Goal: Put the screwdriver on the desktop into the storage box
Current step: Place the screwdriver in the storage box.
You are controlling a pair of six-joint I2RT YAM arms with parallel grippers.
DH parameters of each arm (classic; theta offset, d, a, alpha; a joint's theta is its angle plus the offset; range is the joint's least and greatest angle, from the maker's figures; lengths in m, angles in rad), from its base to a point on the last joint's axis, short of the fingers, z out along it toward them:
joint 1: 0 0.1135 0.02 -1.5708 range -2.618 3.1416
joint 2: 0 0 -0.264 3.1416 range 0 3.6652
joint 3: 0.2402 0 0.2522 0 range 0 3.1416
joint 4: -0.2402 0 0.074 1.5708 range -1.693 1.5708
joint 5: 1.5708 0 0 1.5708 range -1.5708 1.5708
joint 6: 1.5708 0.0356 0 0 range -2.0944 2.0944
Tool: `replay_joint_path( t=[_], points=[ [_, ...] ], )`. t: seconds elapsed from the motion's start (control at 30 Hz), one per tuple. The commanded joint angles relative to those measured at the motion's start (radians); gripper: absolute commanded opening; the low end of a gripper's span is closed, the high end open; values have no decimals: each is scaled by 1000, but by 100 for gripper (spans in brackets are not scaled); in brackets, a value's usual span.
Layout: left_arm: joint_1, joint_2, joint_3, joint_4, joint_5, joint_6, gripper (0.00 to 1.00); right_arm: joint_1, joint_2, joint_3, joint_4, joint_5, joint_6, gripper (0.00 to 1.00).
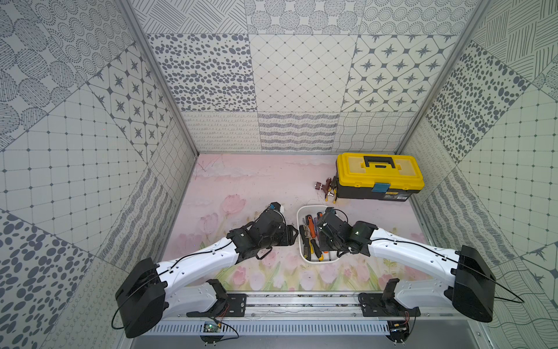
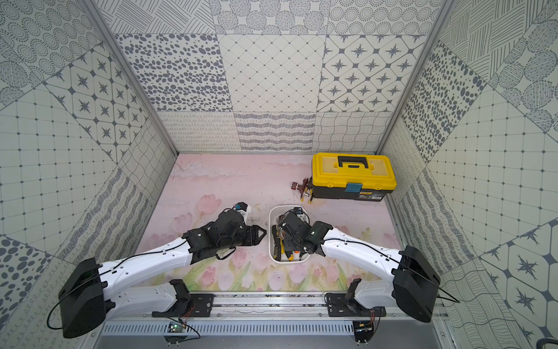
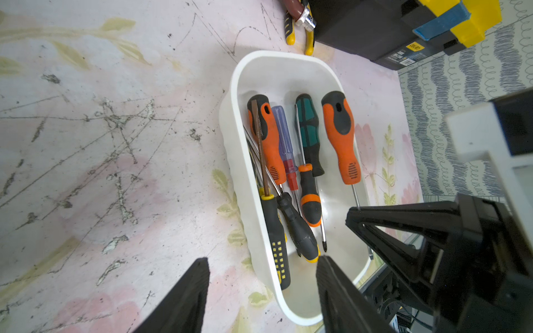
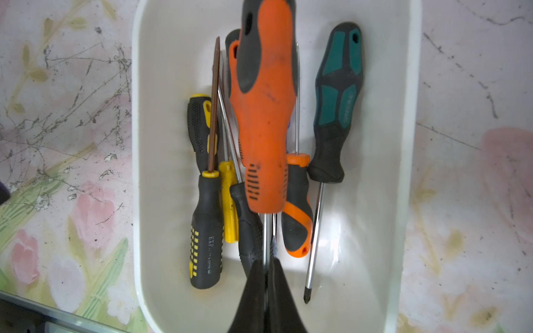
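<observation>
We see the right jaws pinching the bare steel shaft of the screwdriver [image 4: 265, 115], the one with the orange-and-black handle, just below that handle. It hangs lengthwise within the outline of the box [image 4: 403, 173], above a heap of other screwdrivers [image 4: 206, 230] lying on the box floor. We cannot tell whether its handle touches them. From the left wrist, the same screwdriver [image 3: 341, 135] shows beside a green-handled one [image 3: 308, 129], its shaft running to the tip of the right jaws.

The left jaws are spread and hold nothing. Their fingers [image 3: 187, 297] hover low, one over the bench [image 3: 115, 173] and one over the box rim.

In both top views the box [image 1: 299, 238] [image 2: 270, 241] stands on the bench between the two wrists. The left arm [image 1: 205, 256] ends just beside it and the right arm [image 1: 398, 246] reaches over it. A yellow-lidded toolbox [image 1: 379, 175] stands well apart near the far right corner, with pliers [image 1: 329, 193] close against its left end.
</observation>
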Motion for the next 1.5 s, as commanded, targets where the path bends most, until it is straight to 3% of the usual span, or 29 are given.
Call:
replay_joint_path(
  t=[0.0, 0.8, 0.9, 1.1, 1.47],
  points=[
    [-4, 5, 14, -23, -18, 23, 65, -6, -18, 2, 27, 8, -8, 0],
    [-4, 40, 2, -5, -14, 15, 65, -5, 15, -25, 77, -26, -4, 1],
    [-6, 42, 0, -5, -12, 17, 65, -5, 17, -21, 77, -27, -5, 20],
    [-5, 37, -1, -7, -17, 19, 65, -5, -4, -19, 76, -31, -8, 40],
    [-4, 18, 4, -17, -23, 24, 65, 1, -164, -31, 74, -4, -20, 48]
  ],
)
